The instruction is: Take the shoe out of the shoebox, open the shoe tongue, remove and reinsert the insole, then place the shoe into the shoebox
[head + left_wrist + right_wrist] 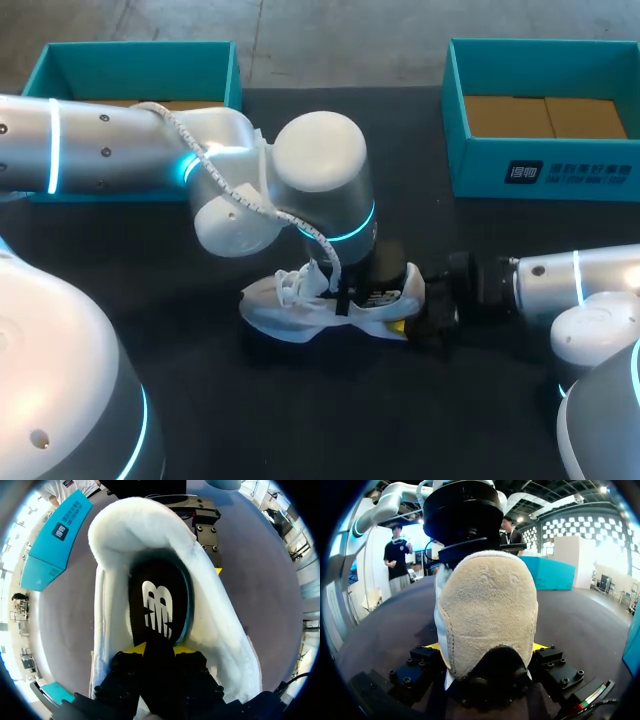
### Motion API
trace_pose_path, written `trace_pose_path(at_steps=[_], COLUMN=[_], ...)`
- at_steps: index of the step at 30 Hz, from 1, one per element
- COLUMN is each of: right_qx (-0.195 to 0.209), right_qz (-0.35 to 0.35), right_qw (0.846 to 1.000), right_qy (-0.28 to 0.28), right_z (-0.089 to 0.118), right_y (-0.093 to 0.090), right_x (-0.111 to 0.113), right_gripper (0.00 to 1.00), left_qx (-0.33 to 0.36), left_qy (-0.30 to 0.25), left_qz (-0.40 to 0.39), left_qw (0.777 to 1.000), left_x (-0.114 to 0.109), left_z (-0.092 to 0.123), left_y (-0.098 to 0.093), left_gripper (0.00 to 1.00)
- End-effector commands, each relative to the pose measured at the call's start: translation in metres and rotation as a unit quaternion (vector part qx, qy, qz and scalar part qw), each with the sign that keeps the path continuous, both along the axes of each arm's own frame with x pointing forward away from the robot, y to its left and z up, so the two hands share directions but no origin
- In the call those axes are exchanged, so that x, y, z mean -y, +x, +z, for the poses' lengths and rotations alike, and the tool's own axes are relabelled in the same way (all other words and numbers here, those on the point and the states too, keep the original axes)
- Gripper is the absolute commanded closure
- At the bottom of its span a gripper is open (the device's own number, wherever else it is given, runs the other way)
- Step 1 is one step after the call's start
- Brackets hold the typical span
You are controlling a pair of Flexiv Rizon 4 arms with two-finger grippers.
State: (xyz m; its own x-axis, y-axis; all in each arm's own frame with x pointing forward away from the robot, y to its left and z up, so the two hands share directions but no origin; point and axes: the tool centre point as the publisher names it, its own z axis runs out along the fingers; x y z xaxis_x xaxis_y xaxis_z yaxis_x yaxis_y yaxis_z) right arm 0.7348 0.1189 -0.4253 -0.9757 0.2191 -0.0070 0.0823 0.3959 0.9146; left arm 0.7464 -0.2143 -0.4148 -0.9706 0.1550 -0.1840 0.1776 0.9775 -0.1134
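A white shoe (330, 305) stands upright on the dark table (150, 270), toe pointing left. My left gripper (383, 268) comes down from above into its opening. In the left wrist view the black insole (157, 605) with a white logo lies inside the shoe (220, 630), and my left gripper (158, 650) is closing on it. My right gripper (415, 320) comes in from the right at the heel. In the right wrist view the tan suede heel (487, 610) sits between the fingers of my right gripper (487, 647), which touch it on both sides.
A teal shoebox (540, 165) stands open at the back right, and a second teal box (60, 70) at the back left. The left arm's elbow and cable (250, 200) hang over the table's middle.
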Motion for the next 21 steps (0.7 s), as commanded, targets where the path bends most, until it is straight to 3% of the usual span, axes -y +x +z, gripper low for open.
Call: trace_pose_path(at_steps=[1,4,21], right_qx=[0.000,0.000,0.000], right_qz=[0.001,0.001,0.001], right_qw=[1.000,1.000,1.000], right_qy=[-0.002,-0.002,-0.002], right_z=[0.001,0.001,0.001], right_y=[-0.003,-0.003,-0.003], right_x=[-0.002,-0.002,-0.002], right_gripper=[1.00,1.00,1.00], left_qx=[0.015,0.013,-0.072], left_qy=[0.004,0.002,-0.086], left_qz=[0.009,0.011,-0.009], left_qw=[1.000,1.000,0.994], left_x=[0.001,0.000,-0.018], left_z=[-0.011,-0.010,0.026], left_y=[0.012,0.013,0.004], left_gripper=[0.86,1.00,1.00])
